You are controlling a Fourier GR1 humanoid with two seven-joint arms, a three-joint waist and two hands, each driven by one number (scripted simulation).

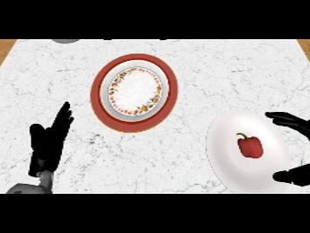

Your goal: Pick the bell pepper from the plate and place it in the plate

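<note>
Left black hand [48, 141] at lower left, open, fingers straight and pointing up and slightly right, thumb out to the left side; grey forearm [30, 186] enters from the lower edge just beneath it. Right black hand [305, 150] at the right edge, open wide, fingers stretched leftward at the top, thumb jutting left lower down, clear gap between them. Right forearm not visible.

At three o'clock we lose the right hand [303, 150] past the frame's edge, palm unseen. At eleven o'clock a grey object [66, 40] is cropped, unidentifiable to us.
</note>
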